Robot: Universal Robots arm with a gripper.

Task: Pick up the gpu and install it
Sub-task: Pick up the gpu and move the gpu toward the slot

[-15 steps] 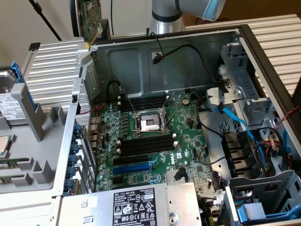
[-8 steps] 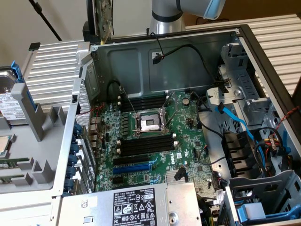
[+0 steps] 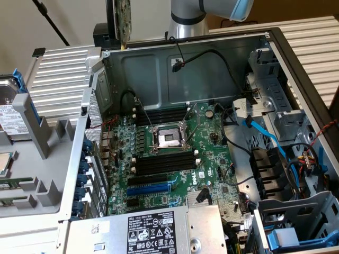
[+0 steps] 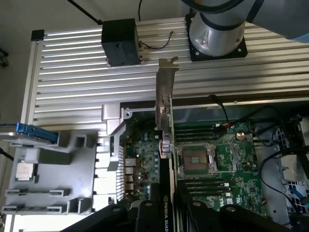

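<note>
While the gpu [image 3: 123, 21] hangs at the upper left of the exterior view, above the open case's [image 3: 185, 69] rear wall and well apart from the motherboard [image 3: 175, 159], it is best kept upright. In the wrist view the gripper [image 4: 165, 215] has its jaws pinching the gpu [image 4: 166, 179] by its black cooler. The silver bracket [image 4: 165, 87] points away, so squaring that edge with the blue slot [image 3: 151, 189] looks wise.

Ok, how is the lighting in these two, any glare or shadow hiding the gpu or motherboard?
Exterior view: even light on the motherboard, case wall shaded, the gpu dark against the pale wall. Wrist view: bright sheen on the slatted table, the gpu's bracket clearly lit, its black cooler dim.
</note>
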